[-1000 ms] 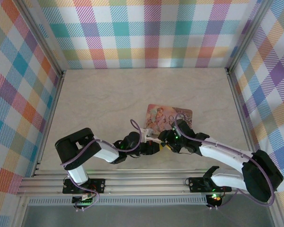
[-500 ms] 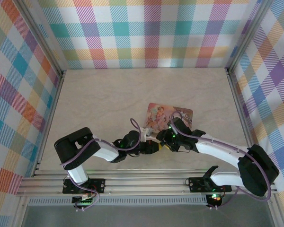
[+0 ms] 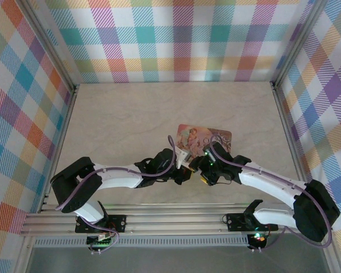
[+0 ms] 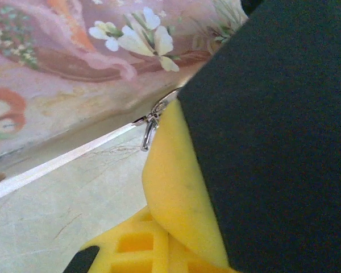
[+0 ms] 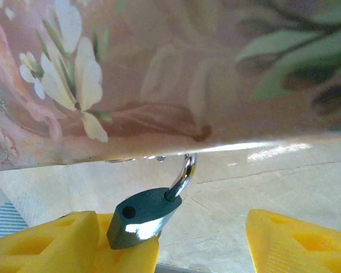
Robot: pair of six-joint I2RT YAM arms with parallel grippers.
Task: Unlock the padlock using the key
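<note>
In the right wrist view the padlock (image 5: 143, 215), small with a dark blue body, hangs by its silvery shackle (image 5: 183, 173) from the lower edge of the pink picture-printed box (image 5: 176, 74). One shackle hole in the body's top stands bare. The body rests on the left yellow finger (image 5: 74, 244) of my right gripper (image 5: 199, 242), whose jaws stand wide apart. My left gripper (image 4: 159, 182) is shut, and a small silvery metal piece (image 4: 149, 128) at the box's edge shows past its tip. From above, both grippers (image 3: 184, 172) (image 3: 203, 172) meet at the box's near edge.
The box (image 3: 204, 138) lies flat on the pale table (image 3: 125, 119), right of the middle. Checked walls close the table on three sides. A metal rail (image 3: 170, 219) runs along the near edge by the arm bases.
My left arm has stretched out lower and carried its gripper a little toward the box. The right jaws have spread wider, off the padlock's sides.
</note>
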